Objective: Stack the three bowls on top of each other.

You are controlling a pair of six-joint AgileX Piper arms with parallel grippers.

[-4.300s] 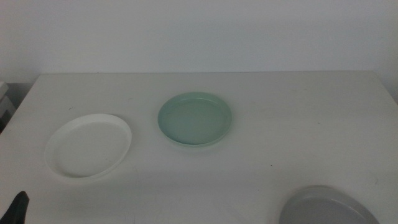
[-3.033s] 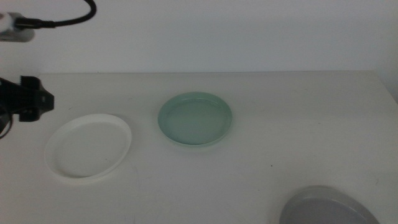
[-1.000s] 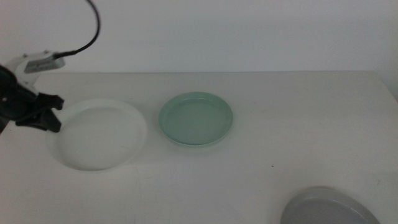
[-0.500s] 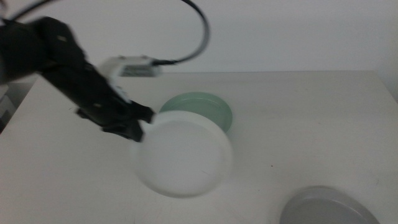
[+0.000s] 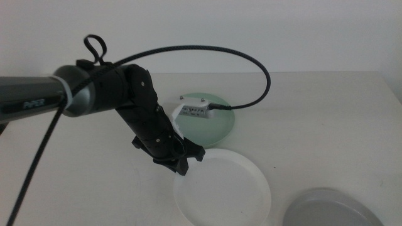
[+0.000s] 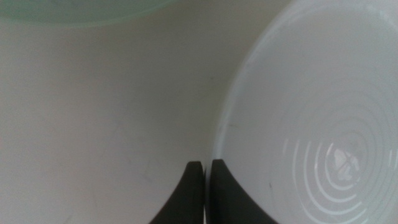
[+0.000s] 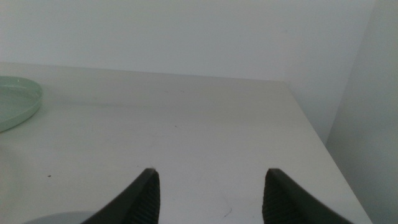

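My left gripper is shut on the far-left rim of the white bowl and holds it low over the table, in front of the mint green bowl. The arm and its wrist camera hide part of the green bowl. The grey bowl lies at the front right, cut by the picture's edge. In the left wrist view the jaws pinch the white bowl's rim, and the green bowl's edge shows beyond. My right gripper waits open and empty, out of the middle view.
The white table runs to a plain wall at the back. The left arm's black cable loops above the green bowl. In the right wrist view the green bowl shows at the side and the table's right edge is near.
My left arm came in, gripped the white bowl's rim at the left and carried it right and toward the front, past the green bowl. The grey and green bowls have not moved.
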